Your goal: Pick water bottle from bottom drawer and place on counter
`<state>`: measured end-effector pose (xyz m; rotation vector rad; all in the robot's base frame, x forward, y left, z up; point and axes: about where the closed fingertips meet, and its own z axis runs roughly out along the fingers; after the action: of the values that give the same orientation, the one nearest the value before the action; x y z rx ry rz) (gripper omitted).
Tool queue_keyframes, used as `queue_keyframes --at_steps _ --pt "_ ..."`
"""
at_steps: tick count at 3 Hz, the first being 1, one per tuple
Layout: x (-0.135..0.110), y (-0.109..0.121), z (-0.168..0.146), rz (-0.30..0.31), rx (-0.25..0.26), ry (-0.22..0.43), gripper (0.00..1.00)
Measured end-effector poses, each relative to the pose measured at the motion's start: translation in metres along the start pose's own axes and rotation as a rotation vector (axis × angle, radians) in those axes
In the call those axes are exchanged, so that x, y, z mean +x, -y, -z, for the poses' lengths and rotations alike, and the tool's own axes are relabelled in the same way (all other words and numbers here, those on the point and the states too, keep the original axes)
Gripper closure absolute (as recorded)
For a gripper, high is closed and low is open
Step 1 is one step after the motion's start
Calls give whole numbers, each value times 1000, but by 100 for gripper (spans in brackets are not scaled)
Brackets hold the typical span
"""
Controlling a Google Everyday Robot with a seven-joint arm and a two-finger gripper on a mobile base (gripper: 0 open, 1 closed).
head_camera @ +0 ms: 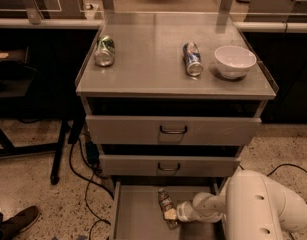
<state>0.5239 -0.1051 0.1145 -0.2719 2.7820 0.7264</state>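
The water bottle (166,202) lies in the open bottom drawer (133,214), cap end toward the cabinet, near the drawer's middle. My gripper (171,216) reaches in from the right, low in the drawer, at the bottle's near end and touching it. The white arm (263,206) fills the lower right and hides the drawer's right part. The counter (153,59) is the grey top of the cabinet above.
On the counter lie a green can (105,50) at the left, a blue can (192,59) right of middle and a white bowl (235,61) at the right. Two upper drawers with wire handles (173,130) stand partly open. Cables (83,174) and a shoe (18,223) are on the floor left.
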Motion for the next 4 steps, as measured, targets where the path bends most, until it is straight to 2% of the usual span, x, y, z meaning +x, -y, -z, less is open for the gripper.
queue_keyframes --at_steps 1,2,3,4 --pt "-5 -1 3 -14 -8 3 100" --pt "2 -9 25 -33 1 -2 100" --pt "25 -13 67 -88 36 -38 100" --pt "57 -12 134 -132 97 -60 100"
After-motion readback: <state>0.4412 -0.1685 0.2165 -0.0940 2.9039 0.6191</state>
